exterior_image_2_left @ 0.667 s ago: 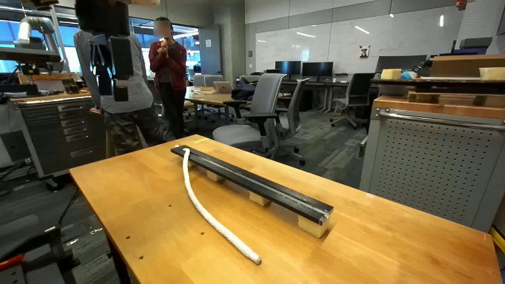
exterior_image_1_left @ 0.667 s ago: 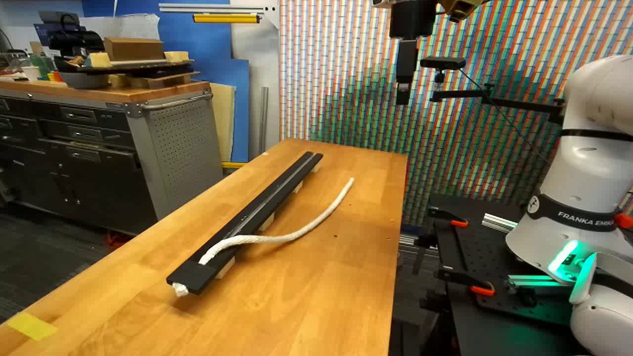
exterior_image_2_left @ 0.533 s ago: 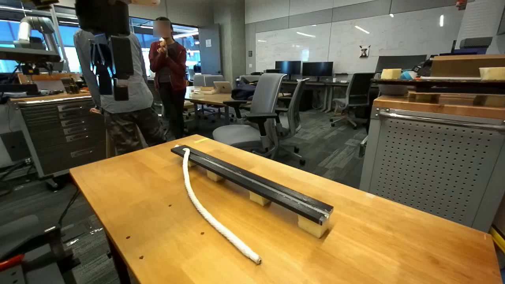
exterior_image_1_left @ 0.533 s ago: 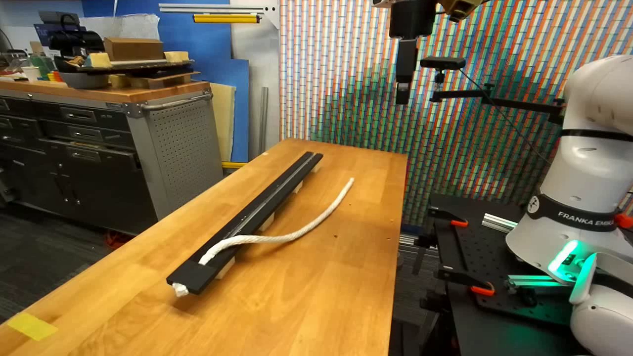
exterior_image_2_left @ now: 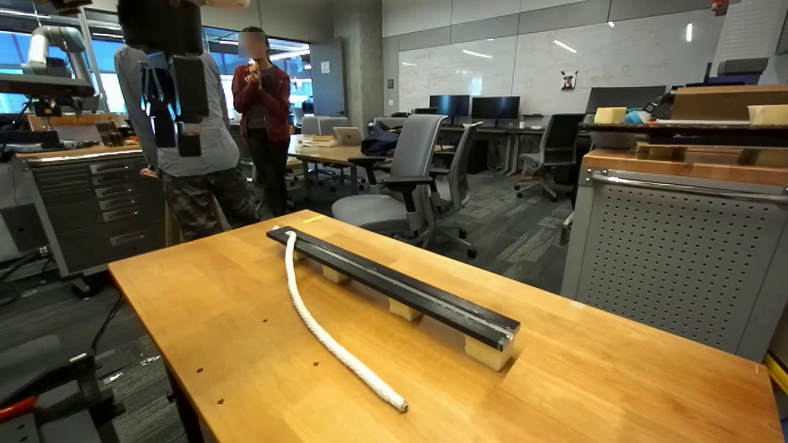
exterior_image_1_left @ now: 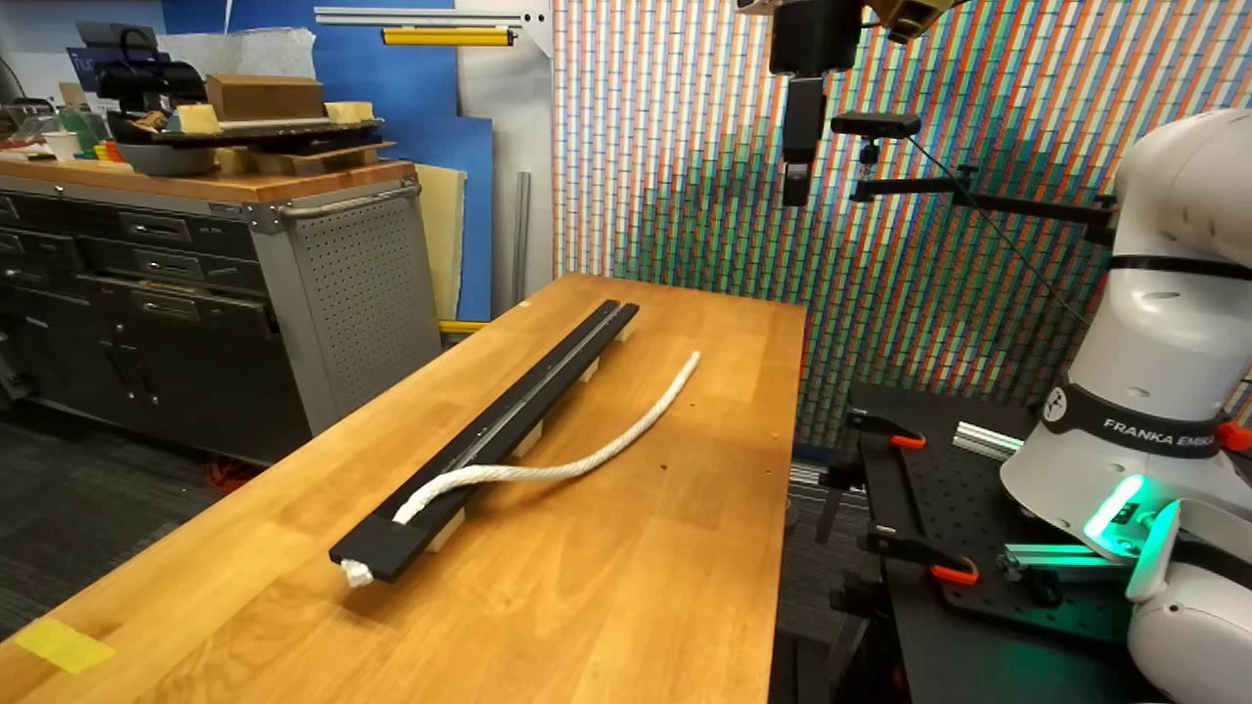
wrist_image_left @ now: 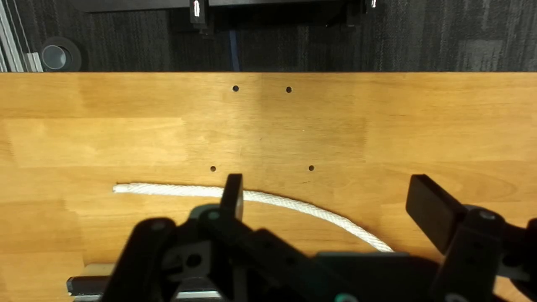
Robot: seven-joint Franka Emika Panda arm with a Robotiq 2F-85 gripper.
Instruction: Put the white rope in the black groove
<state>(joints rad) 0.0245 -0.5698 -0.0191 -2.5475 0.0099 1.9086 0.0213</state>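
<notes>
The white rope [exterior_image_1_left: 626, 439] lies curved on the wooden tabletop in both exterior views [exterior_image_2_left: 320, 334]. One end enters the near end of the black groove [exterior_image_1_left: 504, 418], under a flat black cap, and a white tuft shows beyond it. The rest of the rope bows away beside the bar, its free end on the table. The channel [exterior_image_2_left: 394, 278] beyond the entry holds no rope. My gripper [exterior_image_1_left: 798, 186] hangs high above the table, also in an exterior view [exterior_image_2_left: 175, 135]. In the wrist view it [wrist_image_left: 326, 188] is open and empty, with the rope [wrist_image_left: 293, 204] far below.
Small pale blocks [exterior_image_2_left: 404, 309] raise the bar off the tabletop [exterior_image_2_left: 221, 295]. A black camera on a bracket [exterior_image_1_left: 875, 125] is near the gripper in the picture. A tool cabinet [exterior_image_1_left: 342, 284] stands beyond the table. Two people and chairs [exterior_image_2_left: 412, 154] are behind it.
</notes>
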